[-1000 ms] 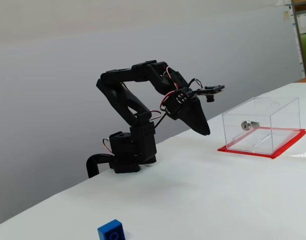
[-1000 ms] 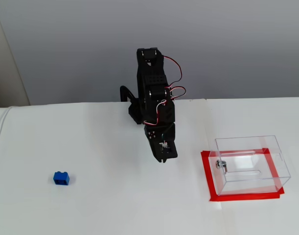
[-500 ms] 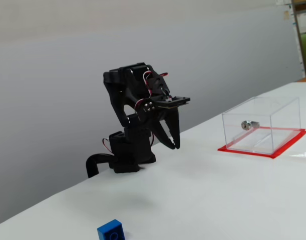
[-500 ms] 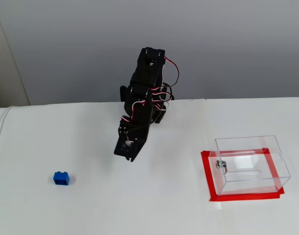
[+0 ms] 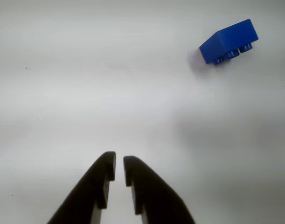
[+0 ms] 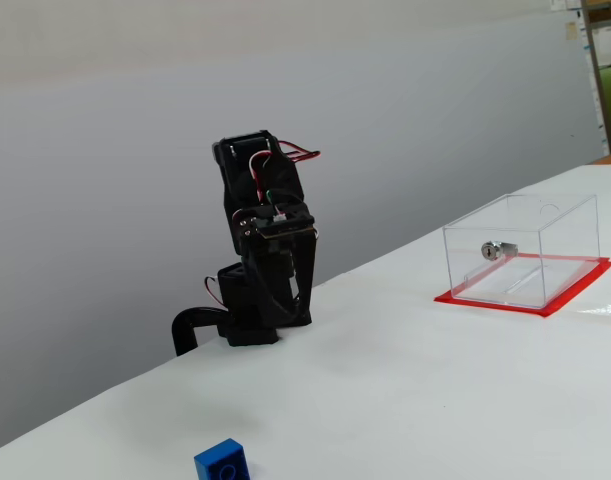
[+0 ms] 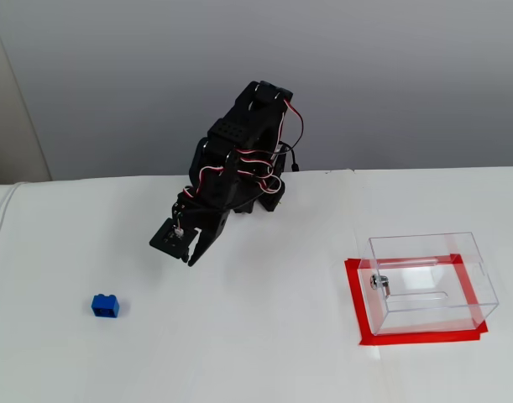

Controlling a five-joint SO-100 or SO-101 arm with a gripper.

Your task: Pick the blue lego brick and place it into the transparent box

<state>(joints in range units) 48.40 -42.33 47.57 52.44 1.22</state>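
A small blue brick (image 7: 105, 306) sits alone on the white table (image 7: 264, 353), far left in a fixed view and well apart from the clear box (image 7: 430, 281) on its red base at the right. The black gripper (image 5: 119, 170) hangs above the table between them, jaws nearly together, holding nothing.
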